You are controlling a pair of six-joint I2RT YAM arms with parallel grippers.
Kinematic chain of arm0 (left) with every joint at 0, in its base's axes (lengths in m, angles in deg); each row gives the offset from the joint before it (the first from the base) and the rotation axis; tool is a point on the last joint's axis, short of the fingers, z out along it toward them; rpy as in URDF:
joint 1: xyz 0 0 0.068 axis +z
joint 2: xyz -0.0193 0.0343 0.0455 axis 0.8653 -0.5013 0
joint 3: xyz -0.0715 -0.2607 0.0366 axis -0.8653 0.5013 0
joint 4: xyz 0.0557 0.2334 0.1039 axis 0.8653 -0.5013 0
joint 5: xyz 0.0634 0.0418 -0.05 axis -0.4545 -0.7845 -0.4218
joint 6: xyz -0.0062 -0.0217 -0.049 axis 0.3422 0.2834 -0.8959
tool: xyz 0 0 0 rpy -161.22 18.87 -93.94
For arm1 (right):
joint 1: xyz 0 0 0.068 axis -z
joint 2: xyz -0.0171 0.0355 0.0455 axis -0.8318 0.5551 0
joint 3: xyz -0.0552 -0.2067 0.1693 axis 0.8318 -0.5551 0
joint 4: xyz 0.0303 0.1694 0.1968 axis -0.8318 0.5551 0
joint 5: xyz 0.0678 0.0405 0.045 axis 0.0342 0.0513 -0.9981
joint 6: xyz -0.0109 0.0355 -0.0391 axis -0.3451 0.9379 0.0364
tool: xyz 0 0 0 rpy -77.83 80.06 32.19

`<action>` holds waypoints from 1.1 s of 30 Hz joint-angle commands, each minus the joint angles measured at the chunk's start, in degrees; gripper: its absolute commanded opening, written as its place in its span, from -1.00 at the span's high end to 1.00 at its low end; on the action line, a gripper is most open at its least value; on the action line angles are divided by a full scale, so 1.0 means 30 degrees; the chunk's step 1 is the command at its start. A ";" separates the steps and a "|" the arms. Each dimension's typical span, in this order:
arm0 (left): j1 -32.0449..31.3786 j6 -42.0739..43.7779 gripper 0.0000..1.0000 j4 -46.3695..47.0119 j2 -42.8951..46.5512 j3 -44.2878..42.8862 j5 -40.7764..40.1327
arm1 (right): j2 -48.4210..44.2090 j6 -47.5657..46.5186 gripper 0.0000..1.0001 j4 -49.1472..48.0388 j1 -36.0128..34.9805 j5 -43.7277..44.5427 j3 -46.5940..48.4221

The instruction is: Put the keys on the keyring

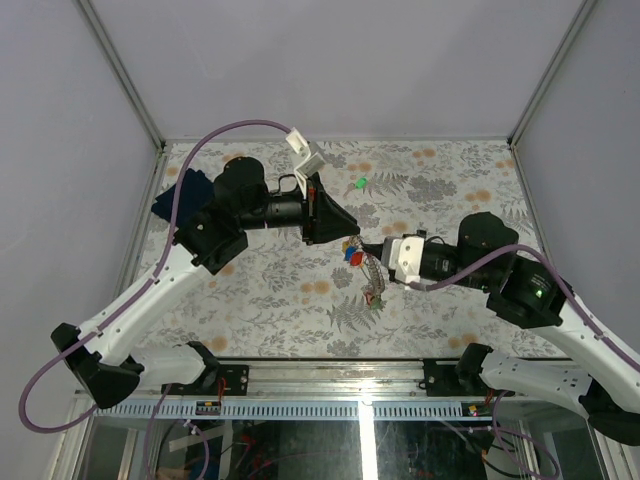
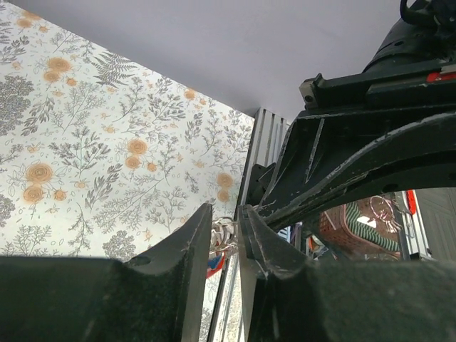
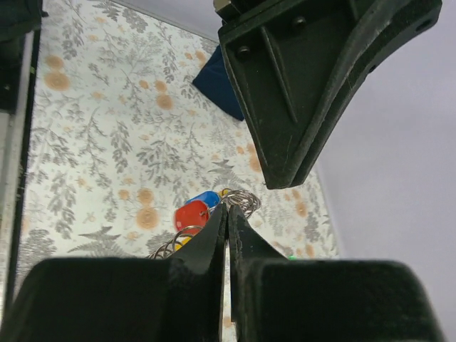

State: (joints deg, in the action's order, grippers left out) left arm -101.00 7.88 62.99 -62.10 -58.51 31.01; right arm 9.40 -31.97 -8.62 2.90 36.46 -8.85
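Observation:
Both grippers meet above the middle of the table. The left gripper (image 1: 335, 240) has its jaws nearly closed around the silvery keyring (image 2: 224, 234), which sits between its fingertips (image 2: 201, 222). The right gripper (image 1: 364, 254) is shut, its tips pinching the edge of the keyring (image 3: 246, 201). A red key (image 3: 191, 216), a blue key (image 3: 206, 198) and a yellow key (image 3: 181, 243) hang on the ring. The chain (image 1: 373, 287) dangles below. A green key (image 1: 358, 183) lies loose on the table beyond the grippers; it also shows in the right wrist view (image 3: 289, 257).
A dark blue folded cloth (image 1: 181, 194) lies at the far left of the floral table (image 1: 270, 290). Grey walls with metal posts enclose the left, back and right. The right arm's body (image 2: 356, 164) fills the left wrist view's right side.

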 commanded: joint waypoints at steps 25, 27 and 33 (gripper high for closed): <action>0.0105 0.1641 0.32 1.1733 0.5805 0.7774 0.1543 | 0.1496 1.1238 1.00 -0.3073 -0.0190 -0.0906 0.2826; 0.0130 0.1531 0.32 1.2119 0.5700 0.7745 0.1891 | 0.1463 1.1178 1.00 -0.3357 -0.0169 -0.0934 0.2688; 0.0107 0.1138 0.31 1.2542 0.5305 0.7509 0.2515 | 0.1258 1.1118 1.00 -0.4100 -0.0164 -0.1196 0.2300</action>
State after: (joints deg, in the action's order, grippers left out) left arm -100.97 12.53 94.73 -45.70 -35.65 36.28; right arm 15.10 0.47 -12.95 2.86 34.56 -1.83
